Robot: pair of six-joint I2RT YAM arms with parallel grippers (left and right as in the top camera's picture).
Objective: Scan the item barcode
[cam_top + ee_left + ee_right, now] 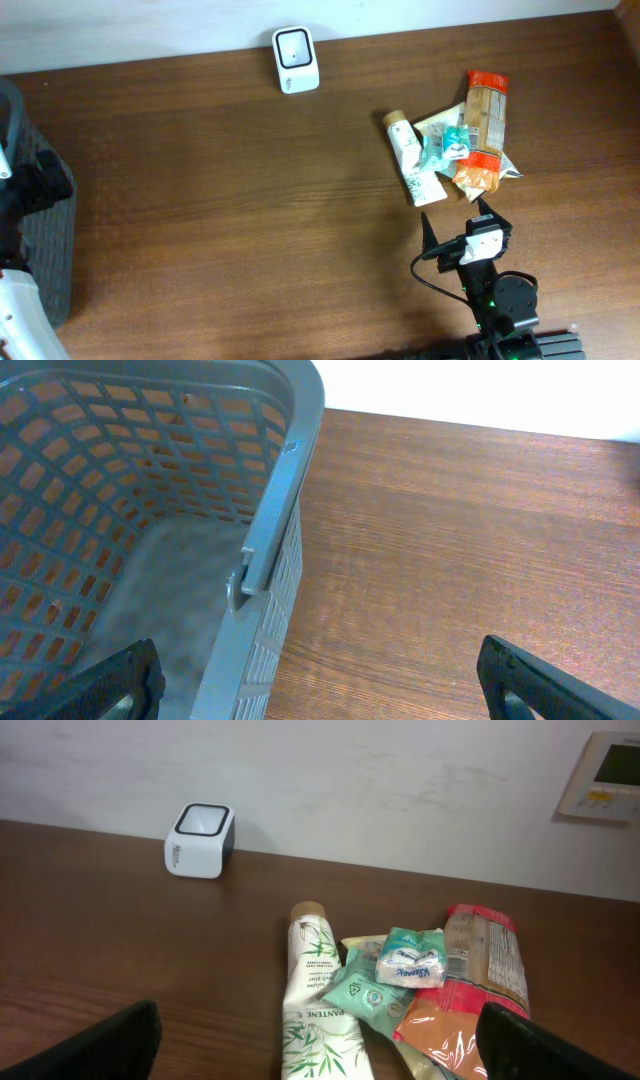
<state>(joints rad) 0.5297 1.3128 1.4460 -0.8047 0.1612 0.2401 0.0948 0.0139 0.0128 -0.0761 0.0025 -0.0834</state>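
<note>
Right gripper (458, 228), seen from overhead, holds its two black fingers spread wide with nothing between them, near the front edge of the dark brown wooden table (220, 200). Just beyond its tips lies a heap of goods. A cream plastic tube with a brown cap (412, 160) is on the left, a teal foil sachet (434, 150) and a small white-and-teal tissue pack (458, 146) are in the middle, and a clear orange-and-red snack packet (485, 125) is on the right, all touching or overlapping. A white box scanner with a dark window (296, 59) sits at the far edge by the pale wall, well apart from the heap. A grey plastic lattice basket (50, 250) stands at the left edge, partly under the left arm.

From the left wrist, the left gripper (320, 680) is likewise wide, with one tip over the basket and one over bare wood. Of the basket, only lattice walls and a grey floor show.

From the right wrist, the heap lies close ahead and the tube's leaf print faces up. Whether a barcode shows I cannot tell. The scanner stands far left by the wall. Only this view shows a beige wall panel with a small screen (603, 775) at the upper right.
</note>
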